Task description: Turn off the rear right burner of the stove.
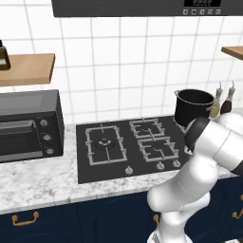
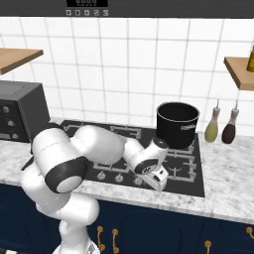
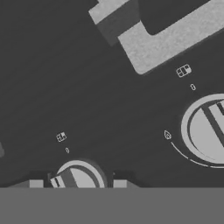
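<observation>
Left base view: the stove [image 1: 95,166] is set into a speckled marble counter [image 1: 38,182] above dark blue cabinets [image 1: 71,220] with brass handles. White wall tiles are seen behind it. A black toaster oven [image 1: 28,124] stands at the left, under a wooden shelf [image 1: 26,69]. A black pot [image 1: 192,107] is placed at the stove's right rear, and the rear middle burner [image 1: 147,128] lies just left of it. Silver knobs [image 1: 129,170] are lined along the front edge. Two bottles [image 1: 222,100] stand right of the pot. The gripper is concealed here by the white arm [image 1: 209,156].

Right base view: the arm is bent low over the front of the stove [image 2: 196,186], and the gripper [image 2: 158,179] is held just above the knob row [image 2: 110,176], pointing down. The jaw opening cannot be told here. The pot [image 2: 177,124] sits on the rear right grate; the burner beneath is hidden.

Hand view: black glass, two round silver knobs [image 3: 208,129] and part of a grey grate [image 3: 166,39] are shown at close range. The fingertips [image 3: 120,183] are set apart on either side of the lower knob [image 3: 78,177], unclenched, with nothing gripped. Contact with the knob cannot be confirmed.
</observation>
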You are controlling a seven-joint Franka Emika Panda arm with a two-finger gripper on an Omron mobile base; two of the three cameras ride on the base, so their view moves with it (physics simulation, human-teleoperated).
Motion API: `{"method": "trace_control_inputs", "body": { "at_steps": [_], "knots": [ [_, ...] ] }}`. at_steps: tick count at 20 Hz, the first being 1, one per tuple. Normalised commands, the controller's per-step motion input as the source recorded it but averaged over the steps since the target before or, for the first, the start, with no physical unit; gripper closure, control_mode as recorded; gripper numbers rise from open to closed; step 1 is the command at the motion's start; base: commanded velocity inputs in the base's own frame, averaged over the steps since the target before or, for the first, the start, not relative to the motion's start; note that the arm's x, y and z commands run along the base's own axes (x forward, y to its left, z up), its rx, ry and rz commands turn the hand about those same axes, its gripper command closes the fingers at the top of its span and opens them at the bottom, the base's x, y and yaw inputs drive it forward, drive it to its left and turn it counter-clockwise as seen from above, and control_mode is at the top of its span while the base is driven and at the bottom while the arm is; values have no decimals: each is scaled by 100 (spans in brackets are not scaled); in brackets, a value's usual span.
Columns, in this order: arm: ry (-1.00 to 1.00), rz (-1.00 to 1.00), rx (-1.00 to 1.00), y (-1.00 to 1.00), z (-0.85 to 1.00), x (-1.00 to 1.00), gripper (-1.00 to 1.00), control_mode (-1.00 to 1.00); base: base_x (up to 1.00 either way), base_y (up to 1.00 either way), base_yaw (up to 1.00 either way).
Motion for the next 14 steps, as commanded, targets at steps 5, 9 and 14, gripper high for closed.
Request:
{"method": "trace_control_inputs", "body": {
  "at_steps": [5,9,14],
  "knots": [
    [0,-47,11,-58,-7,-24,100,-100,0,0,0],
    [0,0,-1,0,0,0,100,-100,0,0,0],
    [0,0,0,0,0,0,100,-100,0,0,0]
  ]
}}
